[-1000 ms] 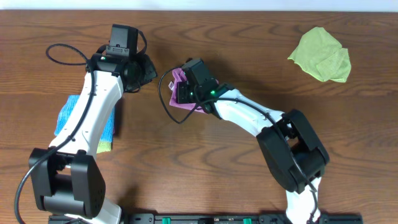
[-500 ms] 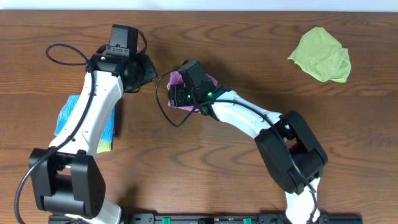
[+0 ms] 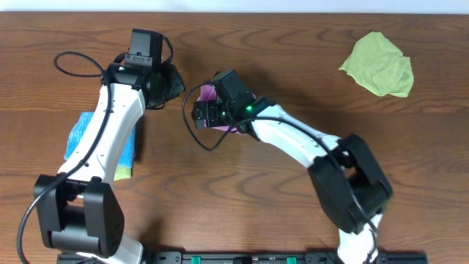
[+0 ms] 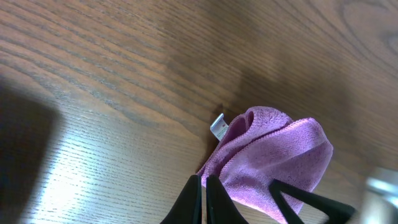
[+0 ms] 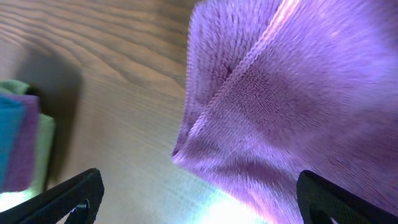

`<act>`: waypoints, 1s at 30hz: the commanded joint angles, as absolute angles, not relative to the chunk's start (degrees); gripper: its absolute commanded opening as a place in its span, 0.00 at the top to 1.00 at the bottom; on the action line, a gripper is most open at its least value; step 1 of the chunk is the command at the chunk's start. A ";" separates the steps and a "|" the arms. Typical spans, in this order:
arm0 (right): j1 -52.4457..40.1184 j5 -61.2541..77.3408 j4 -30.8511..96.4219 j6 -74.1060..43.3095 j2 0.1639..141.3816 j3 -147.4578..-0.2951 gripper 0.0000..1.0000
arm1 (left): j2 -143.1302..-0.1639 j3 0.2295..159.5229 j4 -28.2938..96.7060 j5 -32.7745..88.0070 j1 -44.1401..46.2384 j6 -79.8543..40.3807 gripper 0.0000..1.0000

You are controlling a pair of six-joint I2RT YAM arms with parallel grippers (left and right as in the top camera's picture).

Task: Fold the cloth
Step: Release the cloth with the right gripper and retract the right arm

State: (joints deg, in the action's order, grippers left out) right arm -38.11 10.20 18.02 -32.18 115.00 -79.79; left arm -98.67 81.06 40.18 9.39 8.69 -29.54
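Overhead, the right arm (image 3: 293, 139) hides most of the cloth (image 3: 209, 92).

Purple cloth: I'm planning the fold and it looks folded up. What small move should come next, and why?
Probably lift the right hand away from the cloth: it lies folded up, that hand is open over it, and the left hand is shut.

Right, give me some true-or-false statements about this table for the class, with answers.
1. The purple cloth lies flat and fully spread. False: it is folded up.
2. The green cloth lies well apart from both arms. True.
3. On the right arm the jaws are shut. False: they stand wide open at the purple cloth.
4. The left arm passes over a blue cloth. True.
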 commanded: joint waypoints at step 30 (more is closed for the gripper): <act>-19.31 1.28 50.28 -17.34 65.28 -64.10 0.01 | -96.92 82.41 44.21 18.44 8.49 -30.89 0.15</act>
State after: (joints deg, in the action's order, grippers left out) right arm -19.88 2.33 50.59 -18.39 69.76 -69.34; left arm -98.45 81.06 43.57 17.21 8.67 -31.11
